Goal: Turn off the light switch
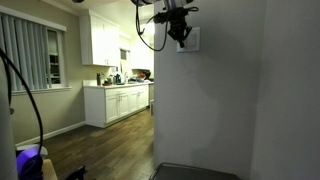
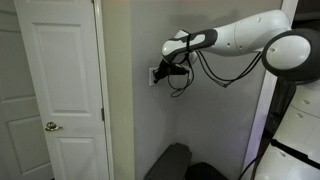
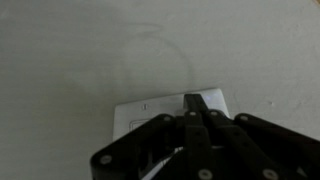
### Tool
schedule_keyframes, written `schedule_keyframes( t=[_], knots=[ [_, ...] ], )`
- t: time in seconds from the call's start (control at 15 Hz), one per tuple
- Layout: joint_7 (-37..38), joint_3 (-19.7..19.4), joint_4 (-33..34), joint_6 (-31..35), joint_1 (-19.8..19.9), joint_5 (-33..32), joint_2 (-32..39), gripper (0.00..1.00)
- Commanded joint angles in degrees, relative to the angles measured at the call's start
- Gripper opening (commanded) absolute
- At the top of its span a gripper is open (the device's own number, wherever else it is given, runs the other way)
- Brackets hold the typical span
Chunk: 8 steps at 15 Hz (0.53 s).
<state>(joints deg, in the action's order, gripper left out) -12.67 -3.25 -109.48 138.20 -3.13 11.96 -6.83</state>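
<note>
The light switch is a small white plate on the grey-white wall. It shows in both exterior views, behind the gripper and at the wall's edge. In the wrist view it lies right under the fingertips. My gripper is shut with nothing in it, fingers together. Its tips press on or touch the lower part of the plate. The upper part of the plate is partly hidden by the black fingers.
A white door with a knob stands beside the switch wall. A kitchen with white cabinets lies down the hallway. A dark object sits on the floor below the arm. Cables hang from the wrist.
</note>
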Motion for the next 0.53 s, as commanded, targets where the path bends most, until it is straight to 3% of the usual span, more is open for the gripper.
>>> schedule_keyframes(
  t=[0.0,0.27,0.47],
  knots=[
    [1.88,1.07,-0.88,3.50,0.28,1.72,-0.21,0.00],
    [5.25,1.61,-2.45,8.03,0.47,0.44,-0.74,0.00],
    [5.08,1.60,-2.58,4.13,0.80,-1.93,-1.03,0.00]
  ],
)
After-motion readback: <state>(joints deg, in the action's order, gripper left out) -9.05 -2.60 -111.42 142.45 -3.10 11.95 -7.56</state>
